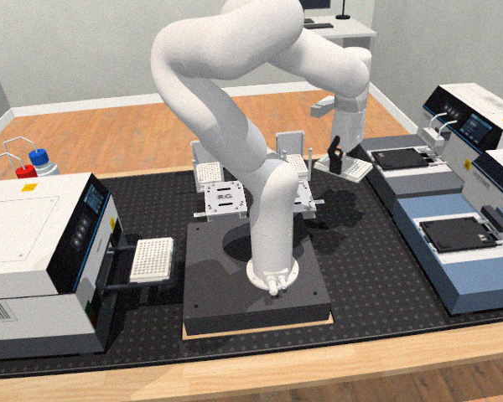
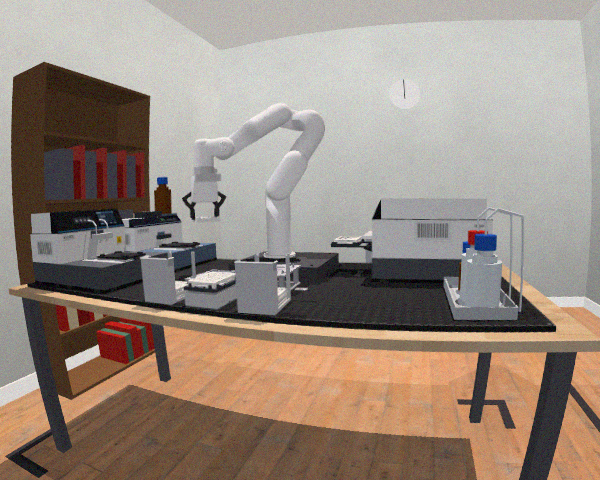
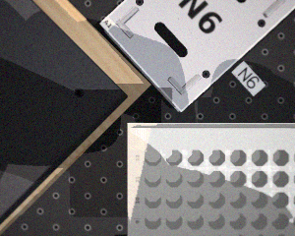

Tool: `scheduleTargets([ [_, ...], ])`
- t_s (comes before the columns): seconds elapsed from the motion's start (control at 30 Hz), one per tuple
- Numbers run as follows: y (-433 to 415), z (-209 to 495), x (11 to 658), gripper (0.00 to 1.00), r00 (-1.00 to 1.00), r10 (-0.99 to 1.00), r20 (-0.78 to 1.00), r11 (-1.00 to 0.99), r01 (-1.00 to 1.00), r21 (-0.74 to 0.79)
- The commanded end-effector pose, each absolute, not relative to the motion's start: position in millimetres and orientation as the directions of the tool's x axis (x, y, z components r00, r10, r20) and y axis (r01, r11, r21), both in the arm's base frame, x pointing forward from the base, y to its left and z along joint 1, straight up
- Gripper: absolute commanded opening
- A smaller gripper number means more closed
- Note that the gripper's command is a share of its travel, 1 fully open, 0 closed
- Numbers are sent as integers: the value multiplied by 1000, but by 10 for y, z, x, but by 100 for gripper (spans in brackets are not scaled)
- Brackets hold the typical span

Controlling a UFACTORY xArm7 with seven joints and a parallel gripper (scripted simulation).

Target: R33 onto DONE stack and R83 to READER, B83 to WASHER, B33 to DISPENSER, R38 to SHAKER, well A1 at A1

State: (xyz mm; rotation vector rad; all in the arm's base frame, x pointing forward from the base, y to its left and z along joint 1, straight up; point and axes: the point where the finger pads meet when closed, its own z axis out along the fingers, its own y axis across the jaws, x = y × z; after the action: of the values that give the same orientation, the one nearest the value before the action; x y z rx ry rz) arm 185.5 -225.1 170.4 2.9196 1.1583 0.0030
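- Far left, top view: a white well plate (image 1: 152,258) lay flat on the drawer tray of the large white machine (image 1: 35,242), untouched.
- Centre: the arm's base block (image 1: 312,298) stood on the black worktop (image 1: 373,276); behind it lay the nest marked RG (image 1: 225,199), bare, flanked by two upright stack racks (image 1: 290,142).
- Right of centre: the fingers (image 1: 336,159) were clenched on a white well plate (image 1: 355,169), carried level in the air near the grey machine (image 1: 421,183), whose dark cradle was empty.
- Wrist view: the carried plate (image 3: 221,182) filled the lower frame; below it passed the N6 nest (image 3: 206,44), bare, and the base block's wooden edge (image 3: 103,54).
- Far right: the blue machine (image 1: 473,276) bore only its own empty dark cradle.
- Handling, as a judgement: the carried plate is probably light, rigid moulded plastic with smooth, slightly slippery walls. It seems best held across its two long sides near the middle, as here, and kept level; its label could not be read.
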Motion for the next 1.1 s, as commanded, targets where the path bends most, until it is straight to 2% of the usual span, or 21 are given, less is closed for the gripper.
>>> scheduleTargets([
  [0.0, -2360, 1713, 1825, 0, 725, 688, 2, -725, 688, 4],
  [1.07, -2740, 1711, 971, 0, 528, 849, 0, -528, 849, 4],
])
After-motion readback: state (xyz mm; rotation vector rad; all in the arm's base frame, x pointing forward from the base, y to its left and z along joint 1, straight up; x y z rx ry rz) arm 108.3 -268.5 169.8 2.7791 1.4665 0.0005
